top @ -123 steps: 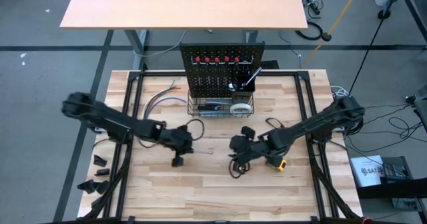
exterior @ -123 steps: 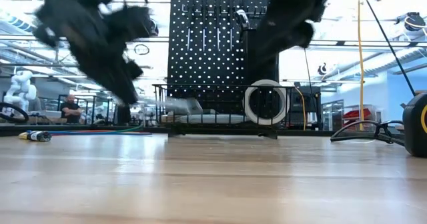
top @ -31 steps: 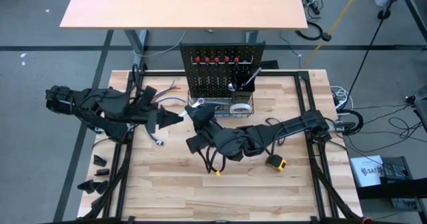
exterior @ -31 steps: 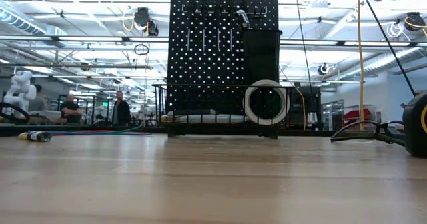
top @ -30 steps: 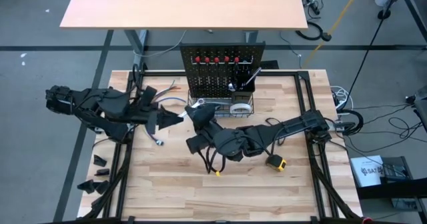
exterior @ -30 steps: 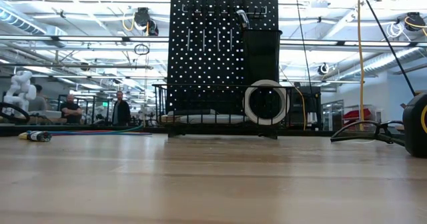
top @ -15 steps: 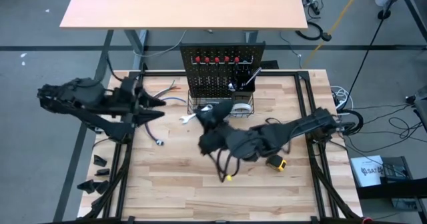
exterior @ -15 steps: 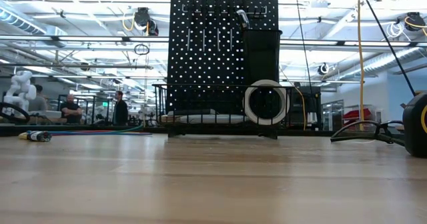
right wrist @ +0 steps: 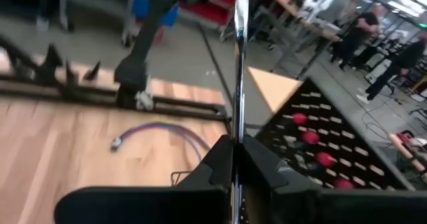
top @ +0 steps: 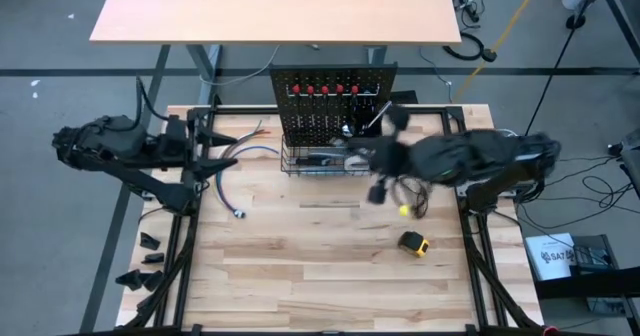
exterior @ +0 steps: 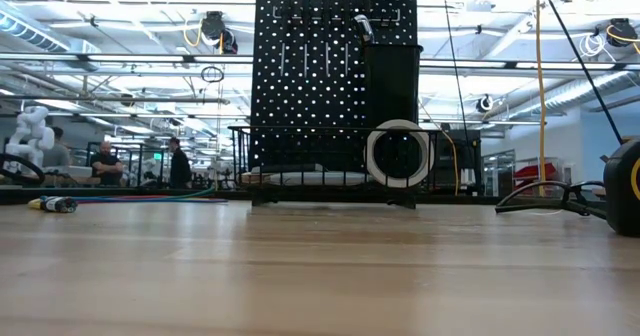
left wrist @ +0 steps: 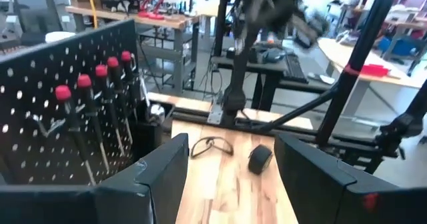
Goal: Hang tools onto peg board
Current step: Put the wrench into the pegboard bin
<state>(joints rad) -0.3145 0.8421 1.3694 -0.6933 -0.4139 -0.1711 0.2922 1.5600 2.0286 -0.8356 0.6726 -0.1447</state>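
Right claw (right wrist: 235, 159) clamped on a silver wrench (right wrist: 240, 64), carried near the peg board (top: 333, 98) at the desk's (top: 300, 266) far edge. Left claw (left wrist: 230, 177) wide, empty, parked at the left side. Judgement: align the wrench's ring end squarely with a free hook, approach slowly, release only once seated.

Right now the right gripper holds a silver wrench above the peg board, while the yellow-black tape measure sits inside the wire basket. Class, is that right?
One detail is wrong. The tape measure lies on the bare table, well in front of the wire basket, as the high view shows. The rest stands: the right gripper is shut on the silver wrench above the peg board.
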